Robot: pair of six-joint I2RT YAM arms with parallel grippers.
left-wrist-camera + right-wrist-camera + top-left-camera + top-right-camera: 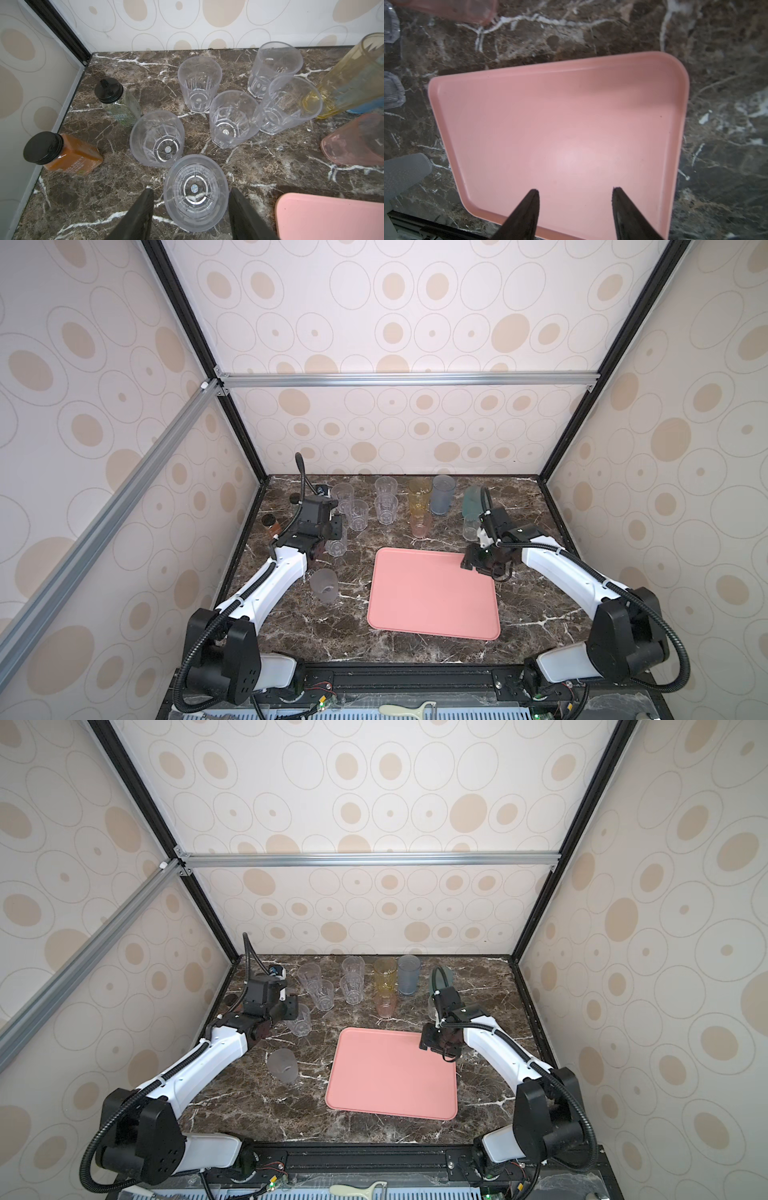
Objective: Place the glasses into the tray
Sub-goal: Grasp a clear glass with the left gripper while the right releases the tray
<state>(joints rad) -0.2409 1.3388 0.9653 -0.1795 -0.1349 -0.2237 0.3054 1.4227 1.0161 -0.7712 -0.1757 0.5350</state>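
Observation:
The salmon-pink tray lies flat at the table's middle right with nothing in it. Several glasses stand behind and left of it: clear ribbed ones, an amber one, a blue one, a pink one, a teal one and a frosted one. My left gripper is open, its fingers still above and short of an upright clear ribbed glass. My right gripper hangs open over the tray's far right corner, holding nothing.
Two black-capped bottles stand at the back left corner: an orange one and a greenish one. Patterned walls close the table on three sides. The frosted glass stands close beside my left forearm.

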